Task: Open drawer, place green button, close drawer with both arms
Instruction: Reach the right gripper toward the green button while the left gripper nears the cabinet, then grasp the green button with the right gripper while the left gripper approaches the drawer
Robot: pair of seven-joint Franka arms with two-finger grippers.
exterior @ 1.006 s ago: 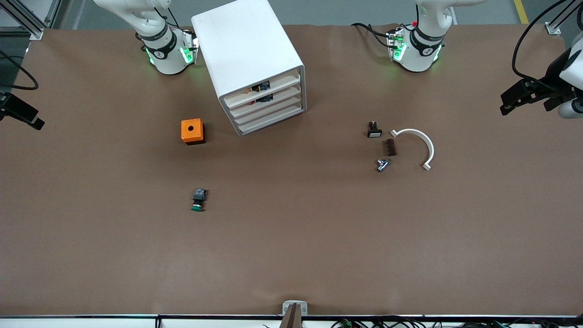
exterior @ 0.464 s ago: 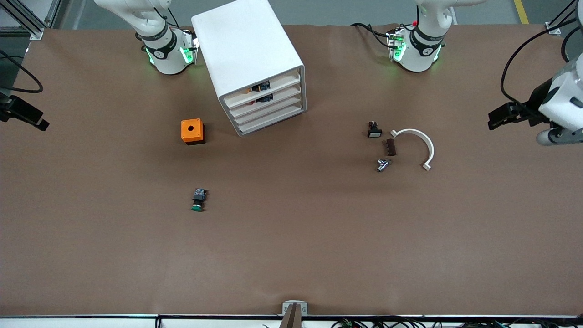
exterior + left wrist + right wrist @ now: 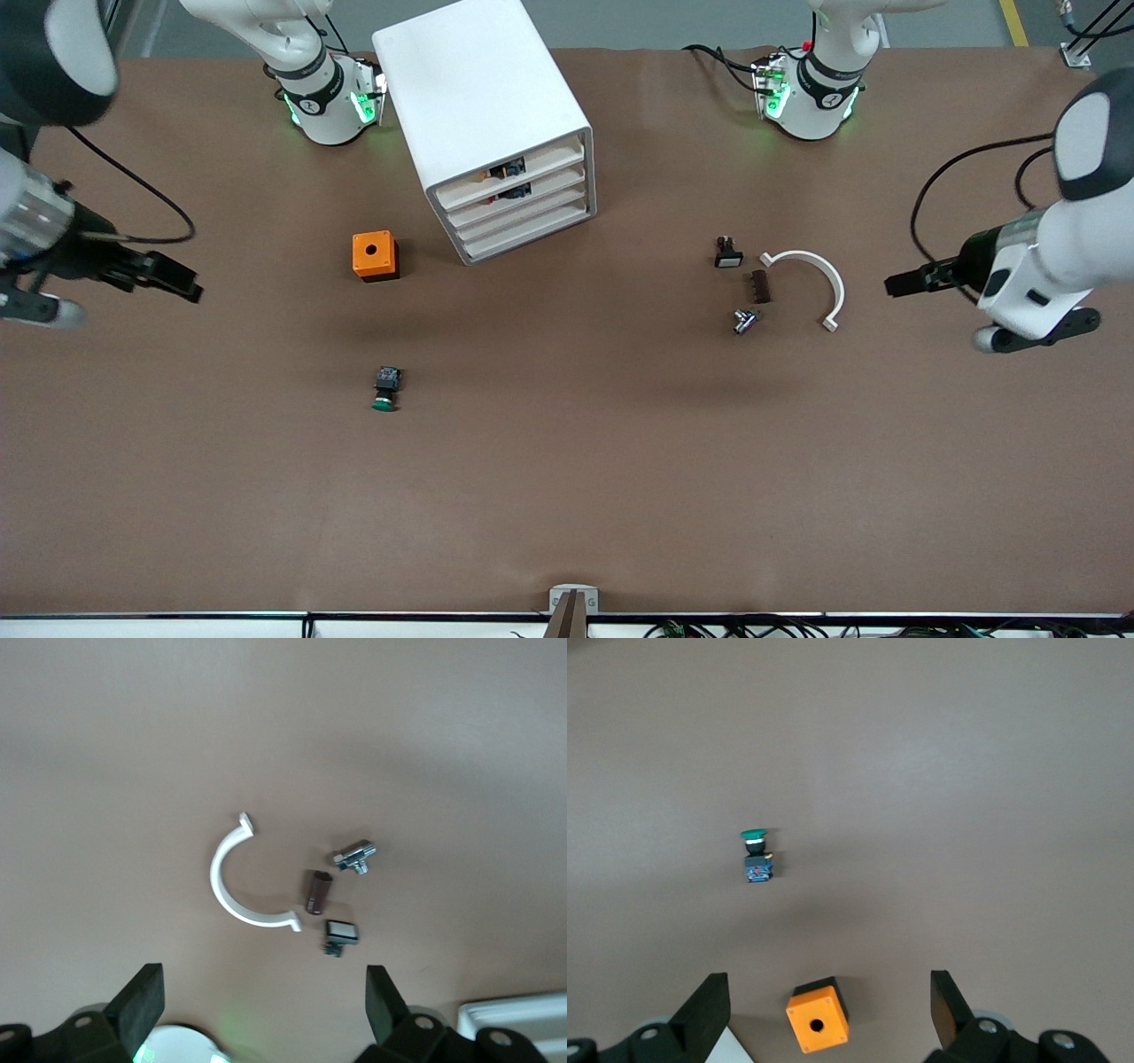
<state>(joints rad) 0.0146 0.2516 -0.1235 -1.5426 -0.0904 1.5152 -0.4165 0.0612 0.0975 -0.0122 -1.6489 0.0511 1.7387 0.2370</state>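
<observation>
The white cabinet [image 3: 492, 124] stands on the brown bench [image 3: 567, 496] close to the right arm's base, at about 11 o'clock from the bench's middle in the front view. All four of its drawers are pushed in; the drawer [image 3: 524, 219], third counting downward, is shut flush with the others, and small dark parts show in the two above it.

The button [image 3: 386, 388] lies on its side on open bench, at roughly 7 o'clock from the cabinet and nearer to the front camera than the orange cube [image 3: 375, 255], with its green cap pointing toward that camera. The right wrist view shows it too [image 3: 756, 856], apart from the cube [image 3: 818, 1015]. Nothing touches it.

The right tool [image 3: 177, 282] hangs over bare bench toward the right arm's end, at 9 o'clock from the orange cube, its fingers [image 3: 704, 1010] spread wide and holding nothing.

The left tool [image 3: 905, 283] hangs over the bench toward the left arm's end, at 3 o'clock from the white curved clip [image 3: 813, 282]. Its fingers [image 3: 142, 1001] are likewise spread wide and empty. Beside the clip lie a black button with a white cap [image 3: 728, 253], a small brown block [image 3: 759, 287] and a small metal part [image 3: 744, 320], clustered near one another.
</observation>
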